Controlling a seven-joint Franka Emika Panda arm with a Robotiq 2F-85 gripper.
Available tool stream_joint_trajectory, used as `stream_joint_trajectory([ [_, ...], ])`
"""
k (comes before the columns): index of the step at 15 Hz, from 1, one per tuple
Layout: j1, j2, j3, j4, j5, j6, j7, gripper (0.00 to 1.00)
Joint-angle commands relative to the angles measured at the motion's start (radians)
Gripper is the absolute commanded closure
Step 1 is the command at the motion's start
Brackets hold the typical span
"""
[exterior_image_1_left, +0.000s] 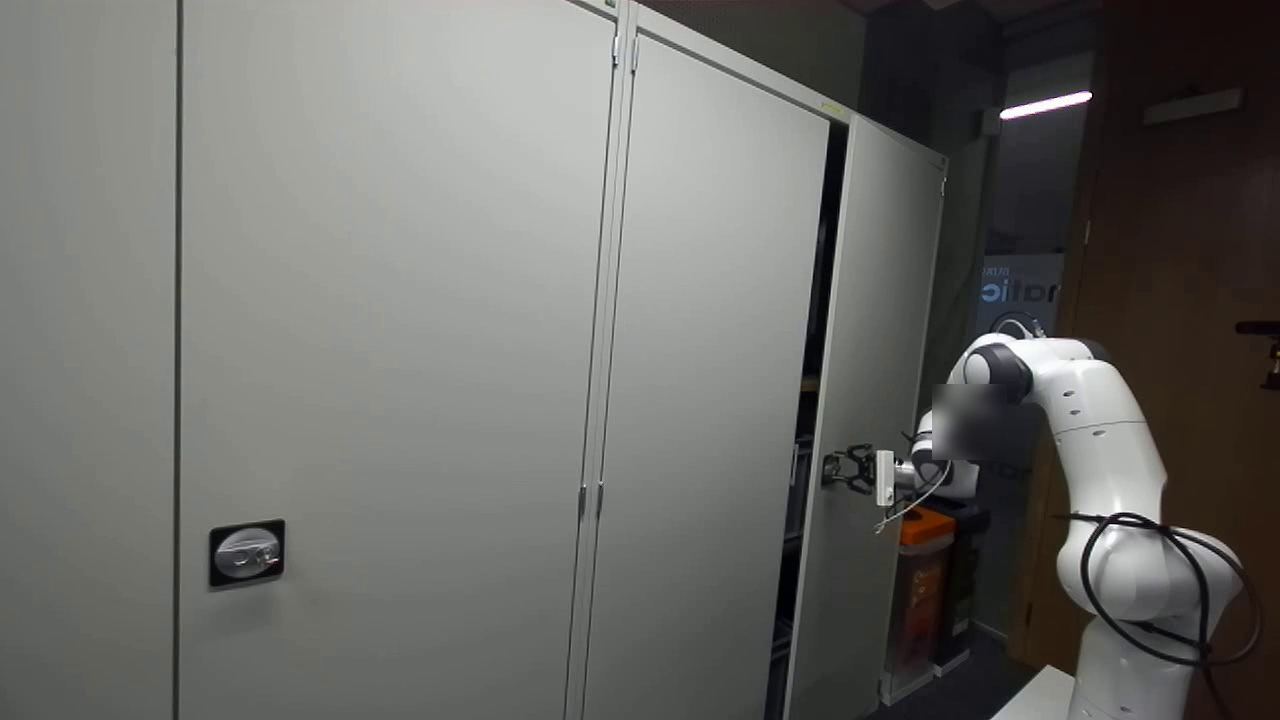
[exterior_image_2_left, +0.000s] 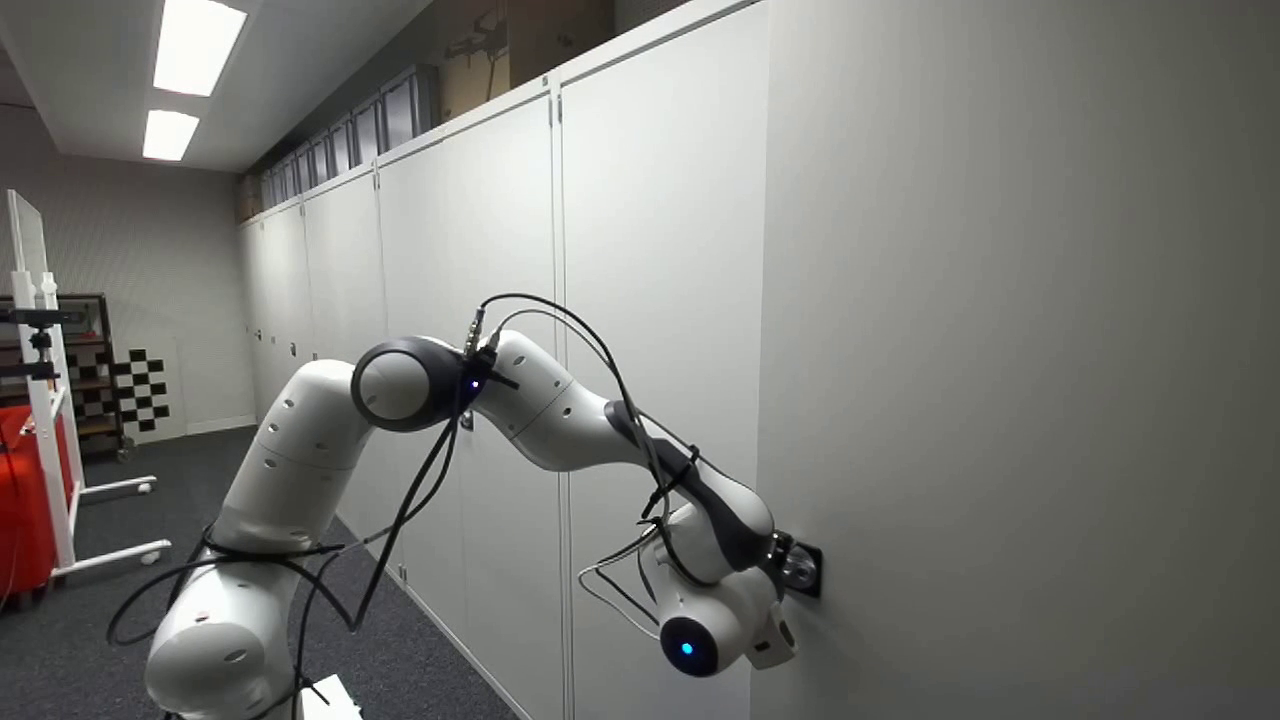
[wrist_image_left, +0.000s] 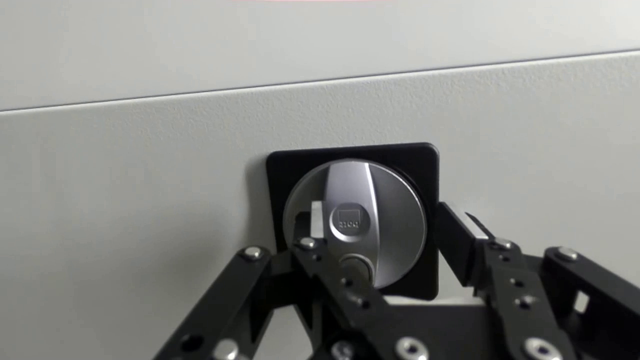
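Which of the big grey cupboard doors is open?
The cupboard door farthest right in an exterior view, with the end effector at its round knob. A dark gap shows beside it; the other doors there look shut.

A pale cabinet door (wrist_image_left: 525, 140), a black plate (wrist_image_left: 422, 160) with a silver knob (wrist_image_left: 360, 215) directly on it, dark carpet (exterior_image_2_left: 80, 660) where we see a wheeled white stand (exterior_image_2_left: 52, 460), an orange-topped bin (exterior_image_1_left: 918, 600)
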Motion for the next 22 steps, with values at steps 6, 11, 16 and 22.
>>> stream_joint_trajectory([
  [6,0.008,0.043,-0.004,0.061,-0.003,0.036,0.099,0.37],
  [11,0.010,0.065,-0.004,0.082,0.001,0.042,0.096,0.36],
  [16,0.013,0.070,-0.002,0.104,0.002,0.058,0.094,0.32],
  [22,0.024,0.082,-0.001,0.131,0.011,0.099,0.067,0.75],
])
